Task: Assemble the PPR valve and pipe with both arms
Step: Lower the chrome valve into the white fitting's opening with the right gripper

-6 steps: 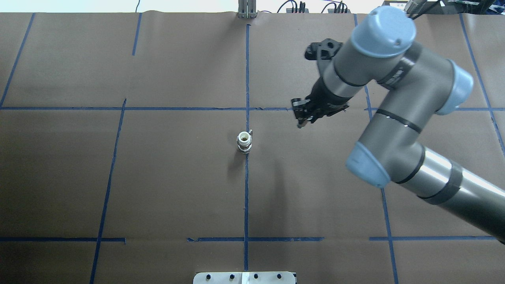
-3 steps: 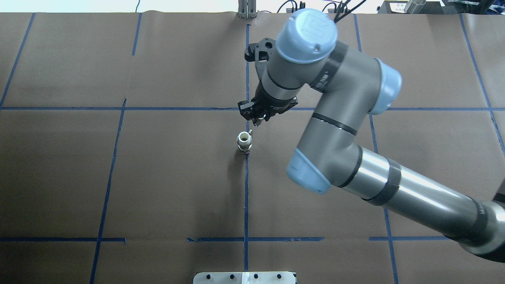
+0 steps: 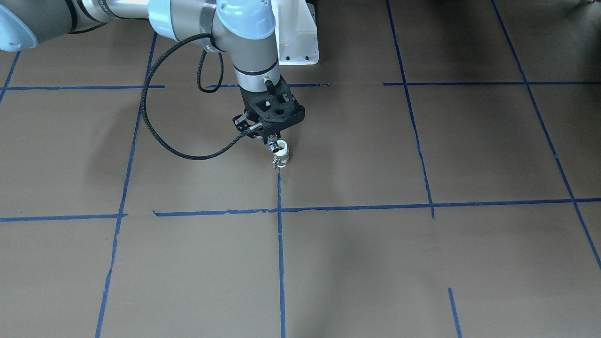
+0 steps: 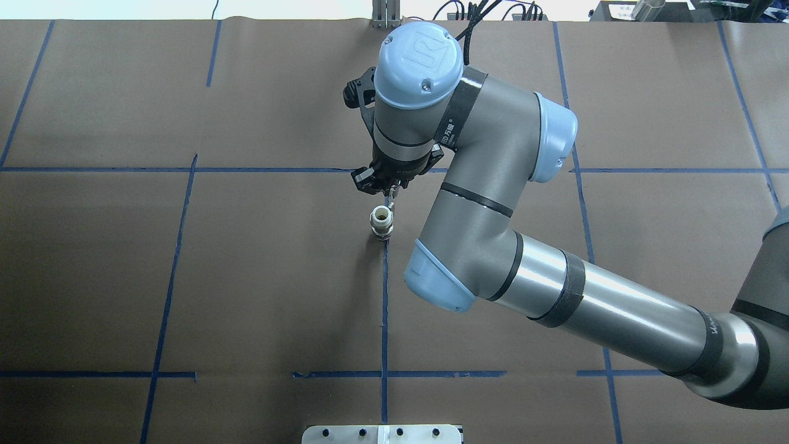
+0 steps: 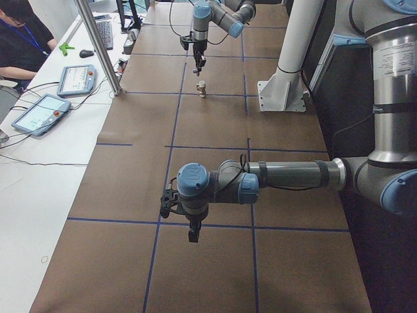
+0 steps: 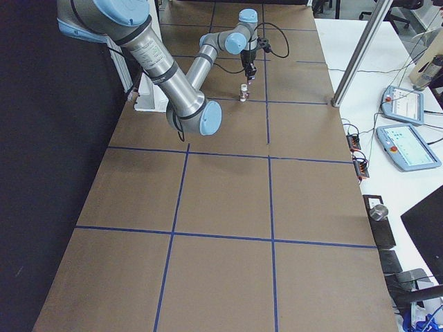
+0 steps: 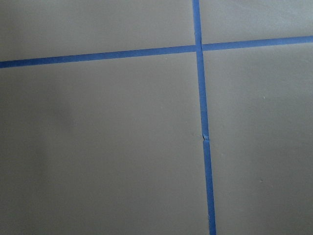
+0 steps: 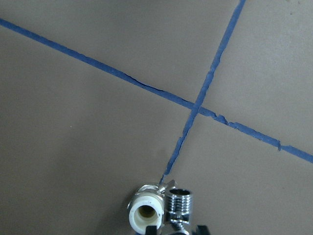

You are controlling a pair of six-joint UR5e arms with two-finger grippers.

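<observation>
The PPR valve (image 4: 381, 222) stands upright on the brown table at the centre tape line, white ring end up; it also shows in the front view (image 3: 281, 154) and the right wrist view (image 8: 145, 216). My right gripper (image 4: 388, 190) hangs just beyond the valve, slightly above it, shut on the chrome pipe (image 8: 179, 202), which sits right beside the valve's white end (image 3: 272, 147). My left gripper (image 5: 193, 233) shows only in the exterior left view, low over the table far from the valve; I cannot tell whether it is open or shut.
Blue tape lines (image 4: 384, 308) divide the brown table cover. A white pedestal (image 3: 296, 37) stands at the robot's side of the table. An aluminium post (image 5: 98, 45) and operator tablets (image 5: 39, 112) stand along the far edge. The left wrist view shows only bare cover and tape (image 7: 200, 98).
My right arm has swung left across the table, bringing its gripper from well right of the valve to just beyond it. The valve has not moved.
</observation>
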